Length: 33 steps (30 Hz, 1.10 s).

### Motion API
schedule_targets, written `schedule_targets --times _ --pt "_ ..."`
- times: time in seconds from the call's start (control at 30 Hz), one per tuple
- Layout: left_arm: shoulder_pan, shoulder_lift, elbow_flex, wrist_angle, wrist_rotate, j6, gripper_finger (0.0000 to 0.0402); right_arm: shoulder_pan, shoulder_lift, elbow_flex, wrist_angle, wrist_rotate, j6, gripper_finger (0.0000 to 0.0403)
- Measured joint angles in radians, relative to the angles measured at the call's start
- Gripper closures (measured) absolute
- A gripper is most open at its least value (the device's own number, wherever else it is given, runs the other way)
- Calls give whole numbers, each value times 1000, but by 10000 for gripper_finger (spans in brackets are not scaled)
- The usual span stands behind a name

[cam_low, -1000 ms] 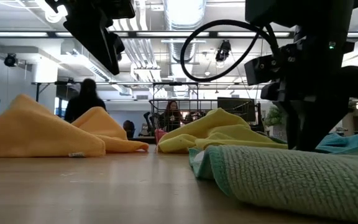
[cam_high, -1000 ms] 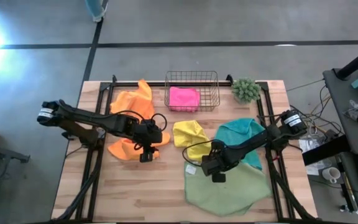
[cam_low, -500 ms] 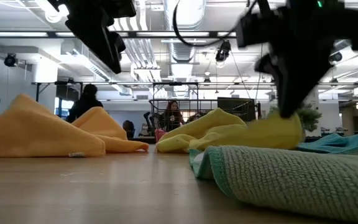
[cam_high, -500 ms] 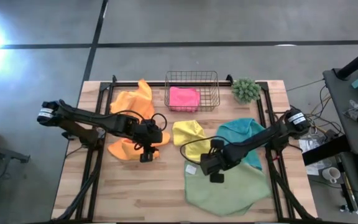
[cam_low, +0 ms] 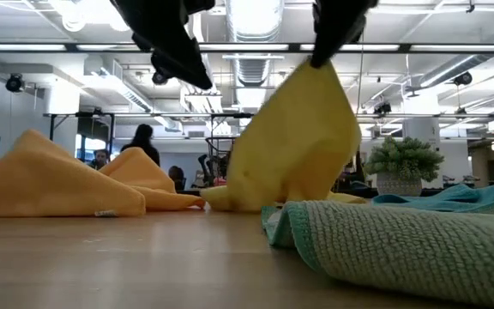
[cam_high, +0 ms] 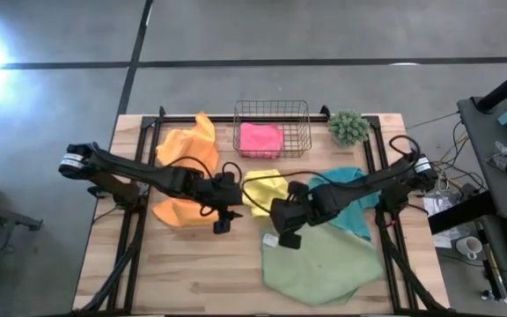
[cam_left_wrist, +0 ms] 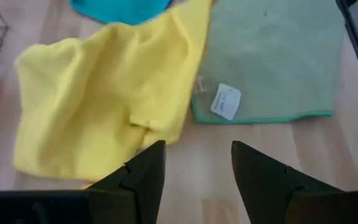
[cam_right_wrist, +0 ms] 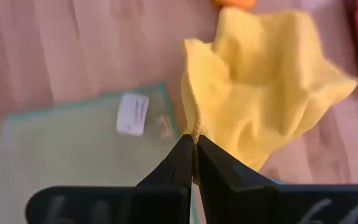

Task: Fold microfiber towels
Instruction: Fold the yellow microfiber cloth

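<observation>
Room: open workshop beyond the table, people far off.
Surface: bare wooden table (cam_high: 192,264).
Right gripper (cam_right_wrist: 194,163): mine, clamped shut on one corner of the yellow towel (cam_high: 267,189), lifting it mid-table.
Towel's lie: hangs from my pinch, its far edge on the wood, left of the light green towel (cam_high: 324,264).
Left gripper (cam_left_wrist: 194,165): fingers apart, empty, just left of the yellow cloth and nearest its free corner.

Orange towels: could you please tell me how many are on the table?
2. One orange towel lies left of the wire basket; the other orange towel lies nearer the front, partly under the left arm. Any others would be hidden.
</observation>
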Motion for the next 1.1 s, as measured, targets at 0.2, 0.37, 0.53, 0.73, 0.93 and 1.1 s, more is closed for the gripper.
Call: schedule_targets --times 0.2,0.37,0.53,0.73,0.93,1.1 --pt "-30 48 1 40 0 0 233 -50 1 85 -30 -1 0 394" --pt "-48 80 1 51 -64 2 233 -70 1 140 -52 2 -16 394" --pt "-45 107 0 68 -180 6 233 -69 1 172 -87 -1 -27 394" --pt "-47 120 0 68 -237 21 233 -69 1 201 -139 0 -17 394" --pt "-43 127 -2 114 -241 38 233 -69 1 241 -141 0 -16 394" --pt "-39 160 -3 116 -248 38 233 -67 1 290 -165 0 -23 394"
